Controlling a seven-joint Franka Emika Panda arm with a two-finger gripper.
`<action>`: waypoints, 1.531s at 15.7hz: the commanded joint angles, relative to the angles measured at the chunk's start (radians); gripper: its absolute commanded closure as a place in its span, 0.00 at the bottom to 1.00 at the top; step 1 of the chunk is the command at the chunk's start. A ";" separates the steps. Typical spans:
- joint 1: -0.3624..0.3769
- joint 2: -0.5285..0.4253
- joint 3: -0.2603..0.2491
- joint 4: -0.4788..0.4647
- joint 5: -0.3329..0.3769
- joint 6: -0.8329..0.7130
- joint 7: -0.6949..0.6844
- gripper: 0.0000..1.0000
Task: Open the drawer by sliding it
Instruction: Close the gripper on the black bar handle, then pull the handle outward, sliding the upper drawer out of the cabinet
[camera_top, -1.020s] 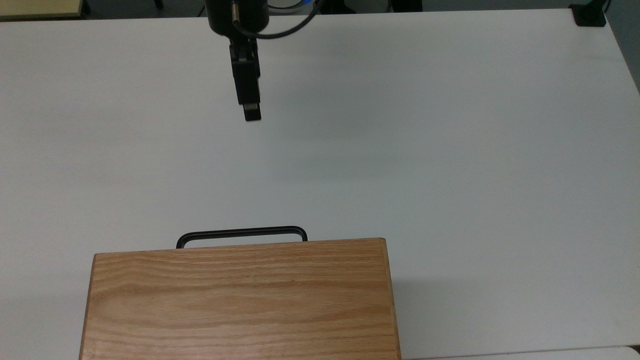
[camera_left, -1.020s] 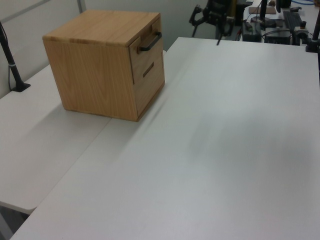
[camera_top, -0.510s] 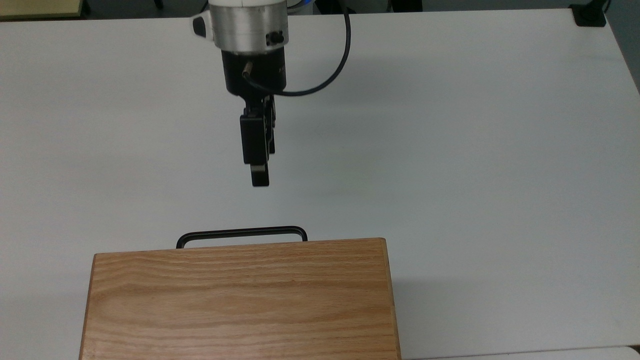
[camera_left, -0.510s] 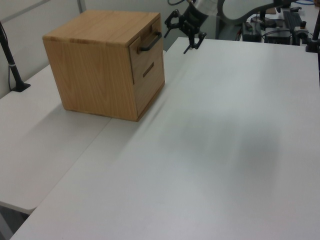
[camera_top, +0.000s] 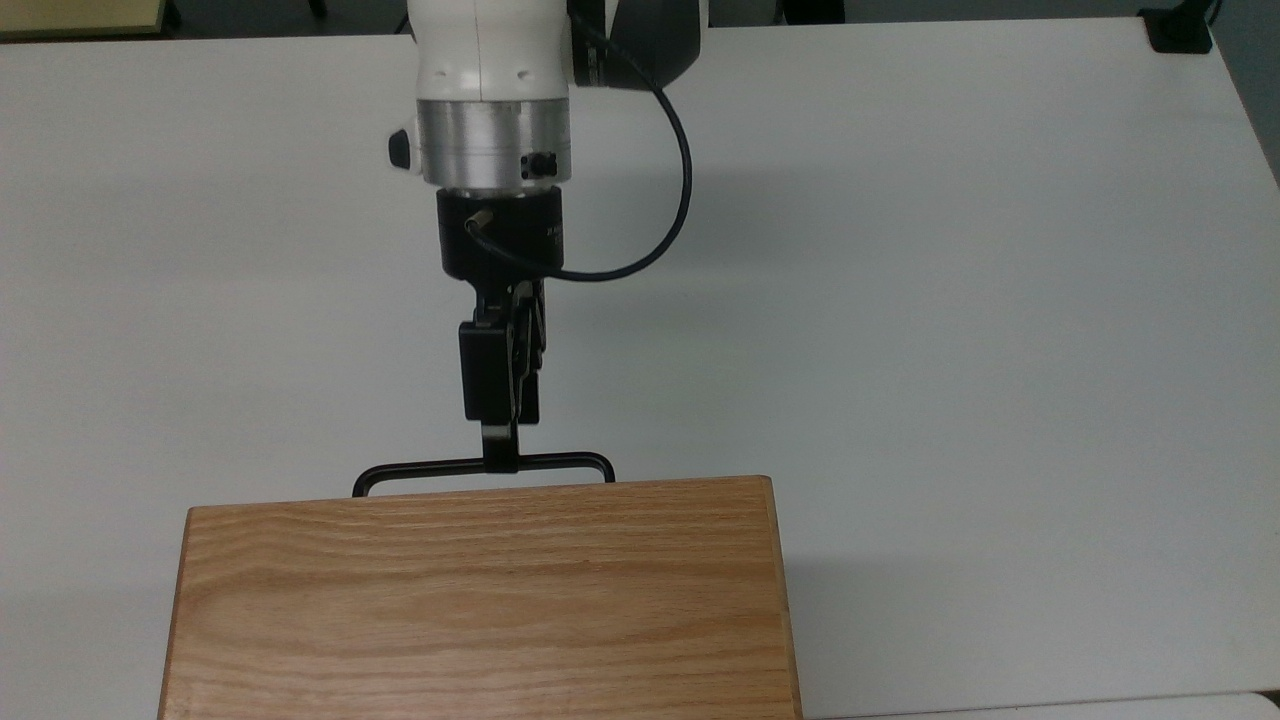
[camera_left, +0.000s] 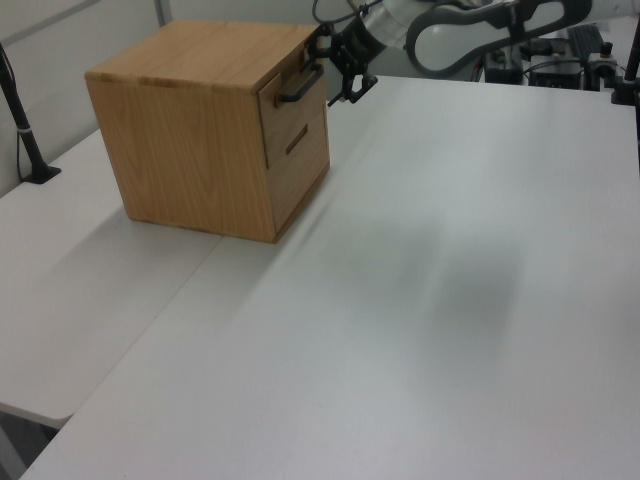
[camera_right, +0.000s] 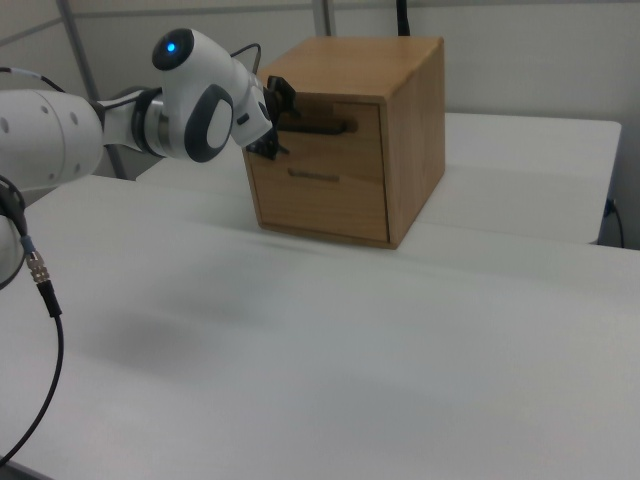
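- Drawer (camera_right: 318, 128) sits shut in the top of the oak cabinet (camera_top: 480, 600) at 6 o'clock in the top view.
- Your jaws (camera_top: 499, 462) straddle its black handle (camera_top: 560, 461), parted, gripping nothing yet.
- Reaching is done, I judge: close on the bar, then pull toward 12 o'clock.

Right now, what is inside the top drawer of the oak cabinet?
Cannot tell: the light oak drawer sits flush and closed, its front panel covering the interior. The black gripper is at its thin black bar handle.
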 joint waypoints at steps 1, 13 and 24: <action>0.003 0.045 -0.009 0.036 0.008 0.079 0.022 0.34; -0.017 0.020 -0.004 0.007 0.013 0.093 0.018 0.94; -0.003 -0.242 0.002 -0.325 0.008 0.093 0.015 1.00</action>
